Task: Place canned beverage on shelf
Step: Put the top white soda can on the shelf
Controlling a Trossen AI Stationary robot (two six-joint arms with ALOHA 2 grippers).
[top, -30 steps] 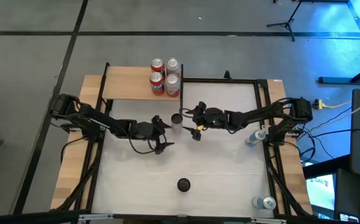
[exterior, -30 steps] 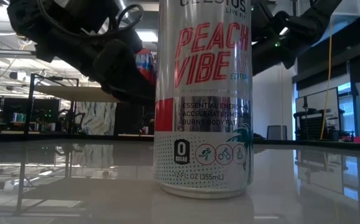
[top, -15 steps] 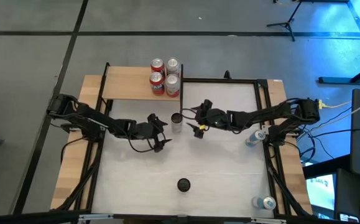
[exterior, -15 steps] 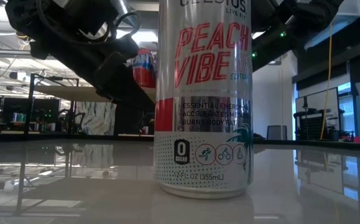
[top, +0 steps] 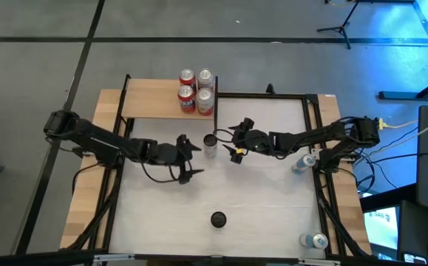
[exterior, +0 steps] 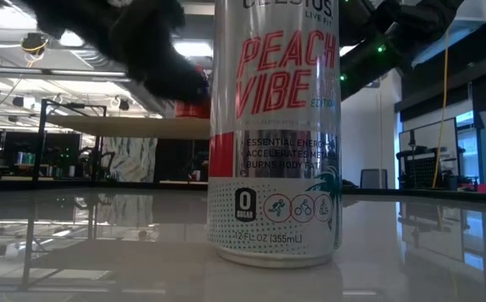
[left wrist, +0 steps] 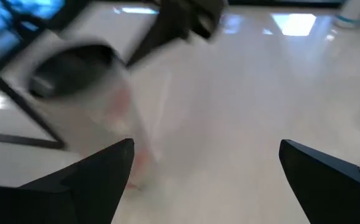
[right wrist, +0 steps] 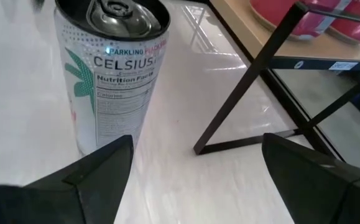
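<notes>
While both grippers, left (top: 187,158) and right (top: 232,145), stand wide open beside the can (top: 210,144), grasping comes next, then the shelf (top: 151,102).

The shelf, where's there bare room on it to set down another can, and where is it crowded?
The shelf is bare over its whole left part, from the black frame post at its left end across to the four cans. Those cans crowd its right end in a tight square. Just below that end stands the Celsius can, with the left hand and right hand flanking it, both open.
</notes>
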